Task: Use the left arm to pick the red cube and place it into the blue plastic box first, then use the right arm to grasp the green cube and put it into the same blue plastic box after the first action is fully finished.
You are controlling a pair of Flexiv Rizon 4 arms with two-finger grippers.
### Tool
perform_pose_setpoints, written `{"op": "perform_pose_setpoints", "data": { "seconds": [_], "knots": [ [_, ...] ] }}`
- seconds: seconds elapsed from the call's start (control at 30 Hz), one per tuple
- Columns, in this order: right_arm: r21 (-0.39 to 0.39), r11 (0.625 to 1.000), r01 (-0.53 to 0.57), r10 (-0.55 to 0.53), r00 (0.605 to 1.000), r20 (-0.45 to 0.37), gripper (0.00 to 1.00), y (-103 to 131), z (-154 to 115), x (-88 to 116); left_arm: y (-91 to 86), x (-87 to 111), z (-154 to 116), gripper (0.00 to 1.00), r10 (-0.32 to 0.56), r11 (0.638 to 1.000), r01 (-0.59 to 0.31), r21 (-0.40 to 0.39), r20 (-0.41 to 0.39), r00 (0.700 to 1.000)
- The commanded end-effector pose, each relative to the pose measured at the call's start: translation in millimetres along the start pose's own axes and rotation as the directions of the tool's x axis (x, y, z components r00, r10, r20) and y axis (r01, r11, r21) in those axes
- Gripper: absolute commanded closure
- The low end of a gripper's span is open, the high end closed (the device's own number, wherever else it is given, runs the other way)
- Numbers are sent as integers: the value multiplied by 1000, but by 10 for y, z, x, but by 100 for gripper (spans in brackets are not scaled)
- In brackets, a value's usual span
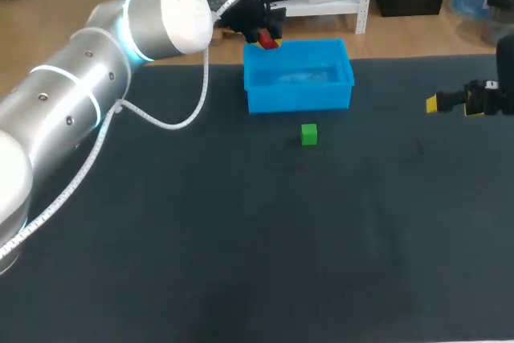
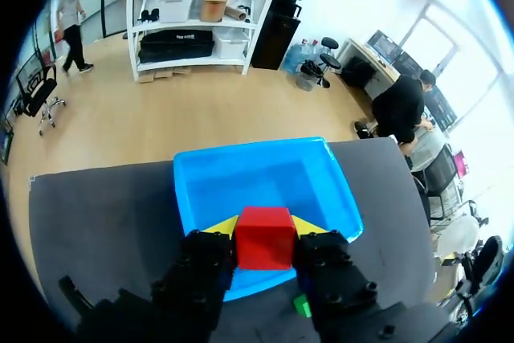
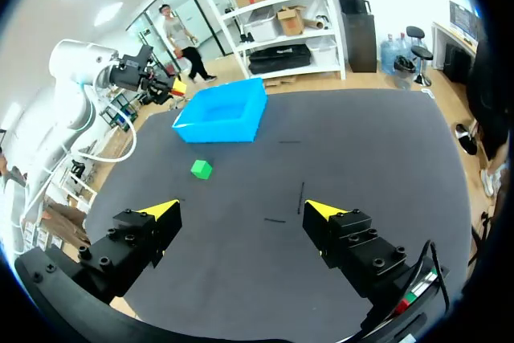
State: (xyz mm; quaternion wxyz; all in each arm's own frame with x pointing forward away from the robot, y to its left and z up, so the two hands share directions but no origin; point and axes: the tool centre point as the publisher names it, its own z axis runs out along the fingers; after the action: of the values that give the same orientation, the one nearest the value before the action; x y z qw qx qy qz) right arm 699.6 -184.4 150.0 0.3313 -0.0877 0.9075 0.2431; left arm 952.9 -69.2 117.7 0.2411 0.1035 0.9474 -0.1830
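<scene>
The dark table (image 1: 241,238) lies wide in front. The big white left arm (image 1: 80,94) comes in from the near left and reaches to the far side.

Further back, on the right side, is the right gripper (image 3: 241,213). Its two yellow-tipped fingers stand wide apart with nothing between them. It hangs above the table and is well apart from the cubes.

Near the middle sits the green cube (image 1: 309,134). It rests on the table, alone, just on the near side of the blue plastic box (image 1: 299,75). It does not touch the box.

The box sits at the far side of the table.

At the far left corner of the box is the left gripper (image 2: 266,230). It holds the red cube (image 2: 265,238) tight, with one finger on each side of it. The cube is up in the air, over the rim of the box, and the inside of the box lies just ahead of it.
</scene>
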Motion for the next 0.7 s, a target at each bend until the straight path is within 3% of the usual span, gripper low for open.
{"op": "perform_pose_setpoints", "data": {
  "seconds": [0.03, 0.5, 0.67, 0.7],
  "knots": [
    [-1, 1000, 1, -1, 1000, -1, 0, -5, 6, -2, 43, -152, 165, 100, 0, 1000, 0, 3, -31, 1000],
    [-1, 1000, 1, -1, 1000, -1, 0, -5, 6, -2, 17, -153, 198, 100, 20, 1000, -20, 6, -11, 1000],
    [-1, 1000, 1, -1, 1000, -1, 0, -5, 6, -2, -38, -125, 177, 42, 34, 999, -34, 15, 2, 999],
    [-1, 1000, 1, -1, 1000, -1, 0, -5, 6, -2, -47, -119, 174, 25, 35, 999, -35, 17, 3, 999]
  ]
}}
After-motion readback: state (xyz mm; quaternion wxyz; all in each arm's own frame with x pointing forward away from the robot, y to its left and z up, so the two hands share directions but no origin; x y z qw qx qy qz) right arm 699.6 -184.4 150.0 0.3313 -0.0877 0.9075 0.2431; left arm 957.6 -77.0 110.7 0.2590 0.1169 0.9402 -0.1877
